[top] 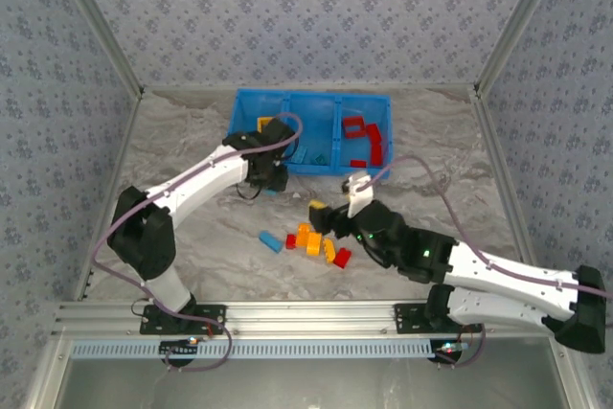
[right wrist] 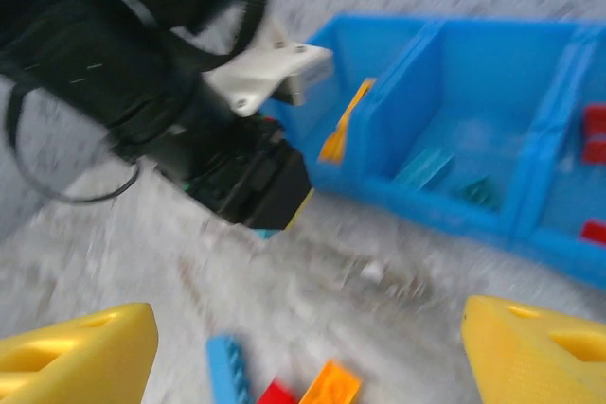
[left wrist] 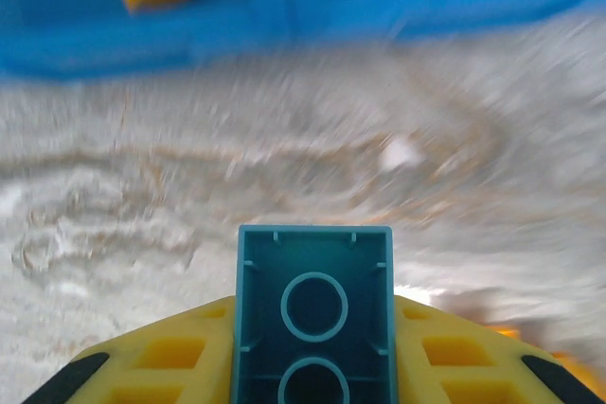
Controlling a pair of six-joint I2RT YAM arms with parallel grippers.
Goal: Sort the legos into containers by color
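The blue bin [top: 311,101] stands at the back of the table with three compartments: a yellow piece [right wrist: 343,125] in the left, light blue bricks [right wrist: 426,167] in the middle, red bricks [top: 369,139] in the right. My left gripper [top: 273,184] hovers just in front of the bin's left part, shut on a light blue brick [left wrist: 313,319] held between its yellow fingers [left wrist: 170,357]. My right gripper [top: 329,217] is open and holds nothing, above the loose pile of legos [top: 311,239]. A blue brick [right wrist: 227,371], a red one [right wrist: 279,393] and an orange one [right wrist: 329,385] lie below it.
The bin's front wall [left wrist: 284,30] is close ahead of the left gripper. The left arm's wrist [right wrist: 237,172] is near the right gripper, to its upper left. Patterned walls enclose the table on three sides. Bare marble surface [top: 182,141] lies left of the bin.
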